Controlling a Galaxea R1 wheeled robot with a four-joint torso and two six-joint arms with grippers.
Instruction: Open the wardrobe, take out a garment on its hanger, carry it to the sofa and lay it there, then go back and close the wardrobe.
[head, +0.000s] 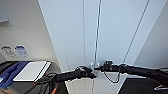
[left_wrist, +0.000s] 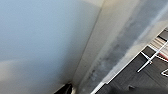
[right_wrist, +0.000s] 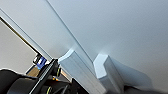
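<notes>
A: Head view — where's the wardrobe (head: 112, 37)?
B: Dead ahead, takes up most of the frame. Two white doors, seam (head: 97, 37) running down the middle, doors look closed or nearly so.
A: Arms?
B: Both up at the seam. Left gripper (head: 91, 74) comes in from the left and sits against the left door low down by the handles (head: 92, 66). Right gripper (head: 98, 67) comes in from the right, at the same height, its tip right at the handles.
A: Touching?
B: Looks like contact or just about — too blurry to call.
A: Fingers apart or together?
B: Can't tell for either one. Black blobs in the head view, wrist views don't settle it.
A: Right wrist?
B: Two white handles (right_wrist: 75, 67), close up, standing off the door face side by side with the seam between them. Part of the left arm (right_wrist: 22, 82) shows dark beside them.
A: Left wrist?
B: Door panel (left_wrist: 37, 37) very near, then a white edge (left_wrist: 105, 37) and a grey strip next to it. Dark floor (left_wrist: 140, 82) past that with some thin white bars (left_wrist: 152, 58) on it — can't say what they are.
A: Anything else?
B: A white tablet-like board (head: 31, 70) on a dark stand at lower left of the head view, blue thing (head: 11, 72) beside it. Wall plates (head: 15, 50) on the pale wall above.
</notes>
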